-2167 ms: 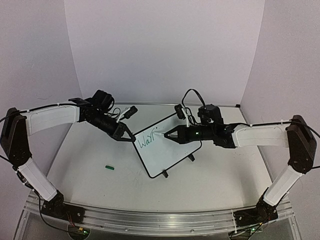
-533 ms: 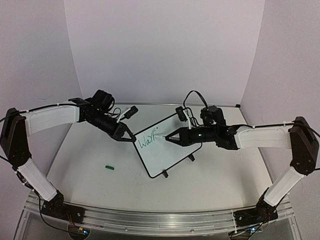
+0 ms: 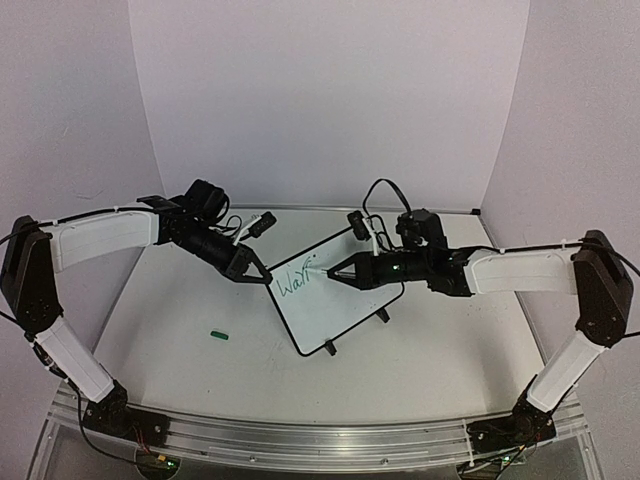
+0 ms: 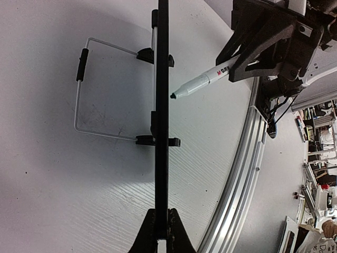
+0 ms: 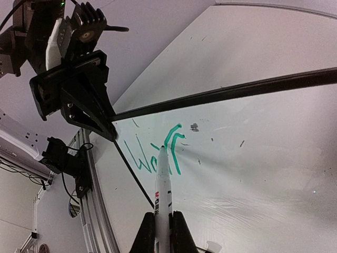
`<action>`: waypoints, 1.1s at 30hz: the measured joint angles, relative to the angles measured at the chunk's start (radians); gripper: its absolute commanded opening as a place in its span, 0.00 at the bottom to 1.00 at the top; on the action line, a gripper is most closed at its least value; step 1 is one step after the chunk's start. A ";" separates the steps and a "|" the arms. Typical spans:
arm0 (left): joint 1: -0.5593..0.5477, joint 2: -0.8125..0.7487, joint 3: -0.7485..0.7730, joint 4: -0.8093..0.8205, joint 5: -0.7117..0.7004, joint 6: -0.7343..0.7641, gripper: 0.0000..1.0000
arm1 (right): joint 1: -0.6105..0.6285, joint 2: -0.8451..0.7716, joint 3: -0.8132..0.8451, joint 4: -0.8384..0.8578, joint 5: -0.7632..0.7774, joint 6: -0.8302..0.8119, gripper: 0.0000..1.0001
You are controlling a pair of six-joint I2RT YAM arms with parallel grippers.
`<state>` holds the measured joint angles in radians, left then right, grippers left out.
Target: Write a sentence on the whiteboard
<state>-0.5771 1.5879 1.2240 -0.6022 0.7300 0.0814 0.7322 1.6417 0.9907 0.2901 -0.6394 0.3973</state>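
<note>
Small rectangular whiteboard (image 3: 338, 308) with a thin black frame and rounded corners: near the middle of the white surface (image 3: 170, 320), turned diagonally to its edges, propped at a tilt on two small black feet. A bent wire stand (image 4: 79, 89) shows behind it in the left wrist view.

Left tool (image 3: 258, 273): clenched on the board's left corner, frame edge pinched between the fingers (image 4: 150, 232). The board runs edge-on away from this tool.

Right tool (image 3: 336, 272): over the board's upper half, reaching in from the right-hand side, clamped around a white-barrelled marker (image 5: 163, 182). Marker points left across the white face, tip right at the end of the green handwriting (image 3: 293, 283). Cannot tell whether the tip touches the board.

The board sits between the two tools, held by the left and faced by the right.

Small green object (image 3: 221, 335): on the surface toward the near-left, well apart from the board.
</note>
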 measured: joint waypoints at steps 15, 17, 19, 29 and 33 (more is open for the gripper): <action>0.000 0.000 0.000 0.000 -0.001 0.000 0.00 | 0.003 0.006 0.004 -0.004 0.022 0.000 0.00; 0.000 0.000 0.000 0.000 -0.001 -0.001 0.00 | 0.003 0.006 0.004 -0.004 0.026 0.000 0.00; 0.000 0.000 0.000 0.000 -0.002 -0.001 0.00 | 0.003 0.006 0.004 -0.004 0.029 0.000 0.00; 0.000 0.000 0.000 0.000 -0.004 -0.001 0.00 | 0.005 -0.003 -0.006 -0.004 0.048 0.000 0.00; 0.000 0.000 0.000 0.000 -0.004 -0.001 0.00 | 0.005 -0.011 -0.012 -0.007 0.060 0.000 0.00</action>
<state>-0.5770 1.5879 1.2240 -0.6022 0.7261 0.0803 0.7368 1.6305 0.9791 0.2834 -0.5798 0.3977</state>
